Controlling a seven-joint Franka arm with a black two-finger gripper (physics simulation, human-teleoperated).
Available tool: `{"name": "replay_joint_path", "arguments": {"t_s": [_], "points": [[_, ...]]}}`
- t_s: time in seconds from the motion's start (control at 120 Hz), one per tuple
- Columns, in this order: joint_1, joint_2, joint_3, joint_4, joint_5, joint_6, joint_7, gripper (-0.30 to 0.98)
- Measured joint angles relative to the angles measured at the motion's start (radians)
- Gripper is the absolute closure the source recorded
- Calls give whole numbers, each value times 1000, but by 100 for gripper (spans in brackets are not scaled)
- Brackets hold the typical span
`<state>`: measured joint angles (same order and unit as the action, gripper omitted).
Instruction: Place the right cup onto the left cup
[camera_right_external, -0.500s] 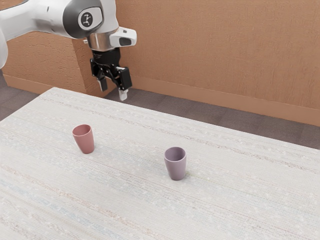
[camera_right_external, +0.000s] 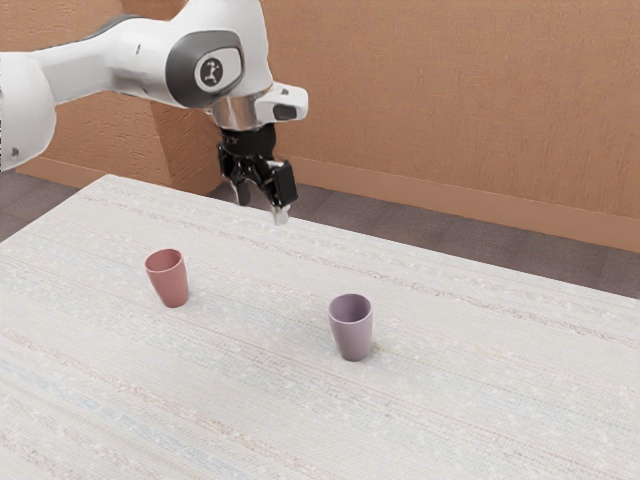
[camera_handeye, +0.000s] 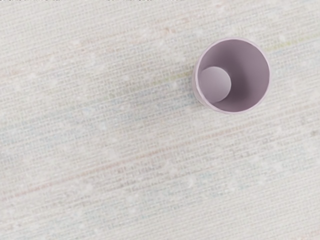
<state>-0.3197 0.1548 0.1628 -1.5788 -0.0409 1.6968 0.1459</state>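
In the exterior view, the black two-finger gripper (camera_right_external: 261, 203) hangs in the air at the end of the white, smooth-shelled robot arm (camera_right_external: 110, 65), pointing down toward the table. Its two fingers stand apart, with a plain gap between them; it is open, holds nothing, and touches neither cup. How near it is to its full spread I cannot tell. Below it, well apart from the fingertips, two cups stand upright on the table (camera_right_external: 250, 410), which has a pale, woven-looking surface with faint coloured stripes. The smooth, tapering mauve cup (camera_right_external: 352, 335) is toward the exterior view's right; the smooth, tapering dusty-red cup (camera_right_external: 169, 282) is toward the exterior view's left. Each is wider at the mouth than at the base, and bare table lies between them. Behind the table are a dark floor (camera_right_external: 460, 238) and a rough orange-brown wall (camera_right_external: 450, 90).

In the wrist view, the camera on the hand looks down into the round, open mouth of the mauve cup. Its thin rim is paler than the shaded inside wall, and the round inner bottom shows as a lighter disc. The striped surface spreads around it.
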Motion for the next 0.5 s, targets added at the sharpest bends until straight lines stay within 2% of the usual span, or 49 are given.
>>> {"name": "replay_joint_path", "arguments": {"t_s": [0.5], "points": [[-113, 130, 1, -36, -114, 107, -41, 3]]}}
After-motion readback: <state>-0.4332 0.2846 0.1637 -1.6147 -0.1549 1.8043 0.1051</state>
